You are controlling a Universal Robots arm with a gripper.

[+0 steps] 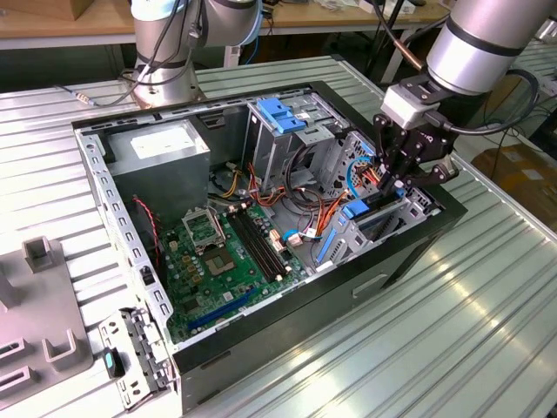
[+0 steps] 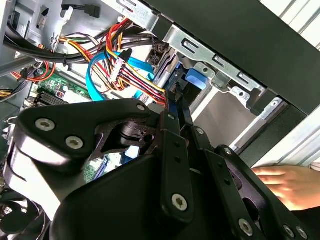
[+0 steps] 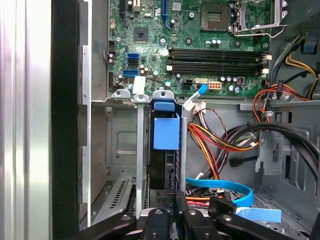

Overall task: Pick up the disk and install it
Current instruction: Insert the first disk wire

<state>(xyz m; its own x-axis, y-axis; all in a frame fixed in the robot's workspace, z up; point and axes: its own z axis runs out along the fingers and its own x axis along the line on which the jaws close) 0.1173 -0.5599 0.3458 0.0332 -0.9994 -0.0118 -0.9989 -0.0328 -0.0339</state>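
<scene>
While the disk [image 3: 165,150] stands edge-up in its bay at frame centre, the claw [image 3: 172,200] pinches its edge, fingers held slightly apart by it.

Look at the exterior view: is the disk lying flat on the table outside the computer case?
No. The disk stands on edge in a slot inside the computer case, right under the gripper.

Silver-grey arm [image 1: 487,39], black cable, black screw-studded end effector [image 1: 402,170]

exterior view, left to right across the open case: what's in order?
Power supply → motherboard → blue-topped drive cage → disk standing in its bay → gripper at the disk's top edge.
</scene>
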